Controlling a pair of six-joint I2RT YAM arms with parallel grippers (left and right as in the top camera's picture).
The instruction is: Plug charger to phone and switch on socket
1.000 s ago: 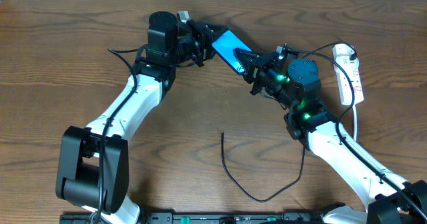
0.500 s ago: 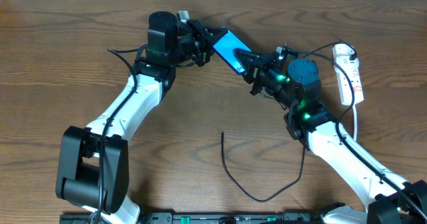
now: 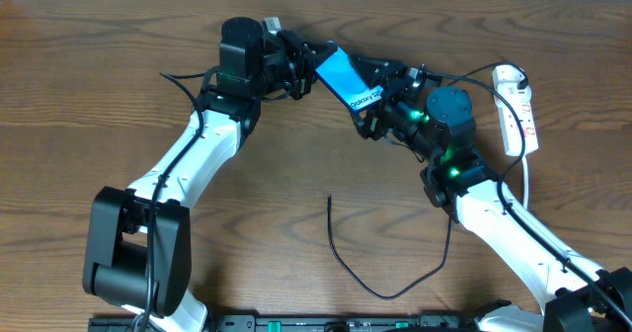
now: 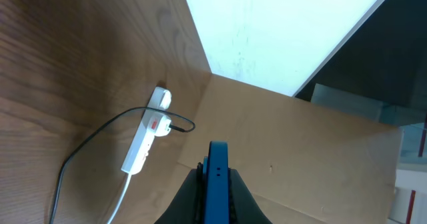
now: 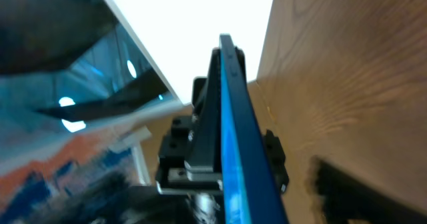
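- Clamping the phone (image 3: 346, 80) at its upper-left end with the left gripper (image 3: 314, 65). In the left wrist view, dark fingers (image 4: 189, 201) pressed on both flat faces of the thin blue slab (image 4: 217, 177).
- Right gripper (image 3: 373, 103) at the opposite, lower-right end, seemingly straddling it. Loose and opening, with only the phone edge-on (image 5: 233, 137) and blur in the right wrist view.
- Phone held off the table (image 3: 118, 75), tilted between the two arms. Probably to pass it across or to steady it so the port end can be reached.
- Charger (image 3: 331, 235) lying loose on the wood nearer the robot, well apart from both grippers and grasped by neither. Plug tip free, not yet in the phone.
- Socket (image 3: 520, 110) flat near the right side of the table, with a thin black lead entering its side (image 4: 141, 147). Switch state too small to read.
- Phone: rigid, slim, glossy, bright blue face with a dark rim. Likely slippery, hence the grip on the broad faces.
- Charger: thin, black, limp, resting in a loose U.
- Socket: narrow white hard plastic with red marks and a white cord.
- Table: brown, matte wood grain.
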